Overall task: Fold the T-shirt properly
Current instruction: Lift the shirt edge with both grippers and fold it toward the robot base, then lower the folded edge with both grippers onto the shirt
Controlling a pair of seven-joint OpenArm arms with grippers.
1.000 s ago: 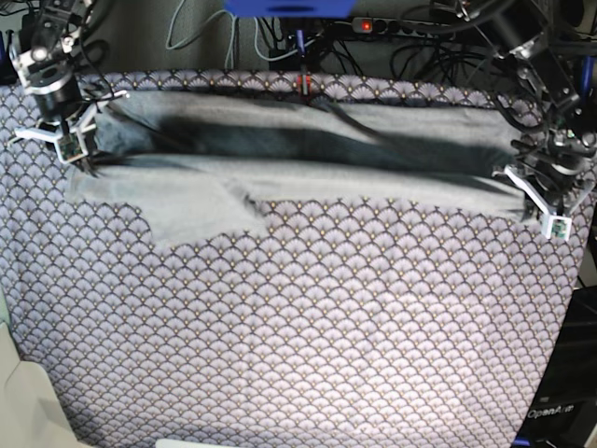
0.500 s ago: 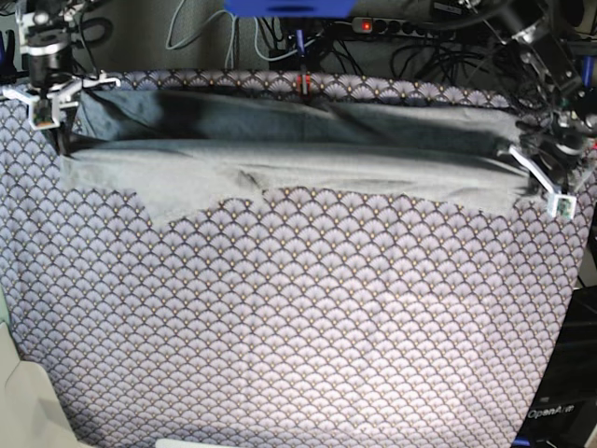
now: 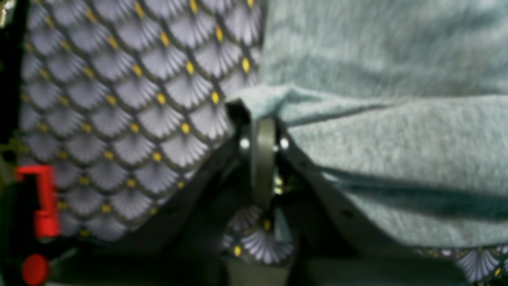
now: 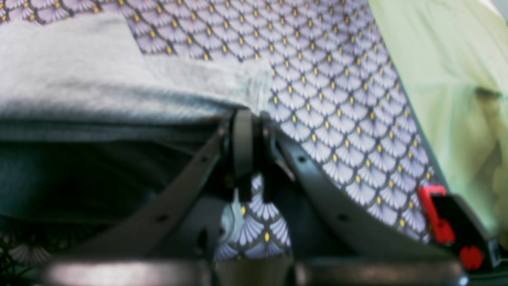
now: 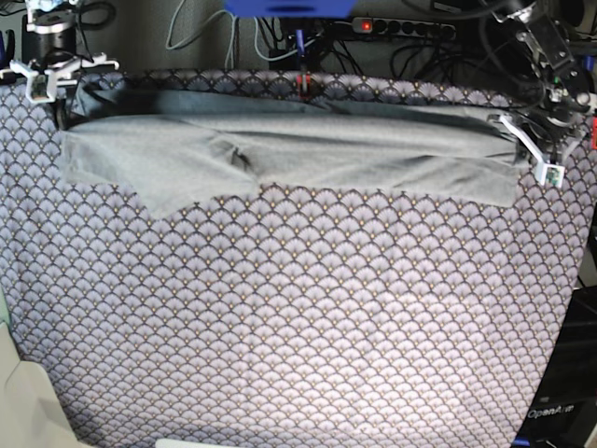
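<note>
- Base view shows the T-shirt [image 5: 280, 154] stretched as a long grey band along the far edge of the worktop [image 5: 298, 327], reaching nearly from the far left corner to the far right corner.
- Its near edge lies flat on the purple fan-scale tablecloth [image 5: 308, 308]; a sleeve-like flap [image 5: 177, 187] hangs nearer than the rest toward the left end.
- Along the far edge of the shirt a darker strip of fabric [image 5: 280, 103] shows, the cloth there being lifted slightly off the worktop.
- The right gripper [image 5: 58, 86] sits at the far left corner of the worktop in this view, at the shirt's end there.
- Right wrist view: the fingers [image 4: 243, 135] are pressed together, pinching the edge of the T-shirt [image 4: 99, 91]; light grey cloth runs away from them to one side, with a dark hollow [image 4: 79, 174] beneath the raised layer.
- The left gripper [image 5: 530, 149] sits at the far right corner of the worktop, at the shirt's other end.
- Left wrist view: its fingers [image 3: 262, 159] are likewise pressed together, pinching a bunched corner of the T-shirt [image 3: 397, 131]; patterned tablecloth [image 3: 119, 99] lies bare on the other side.
- Cables and a power strip [image 5: 410, 26] with a red switch sit beyond the worktop's far edge.
</note>
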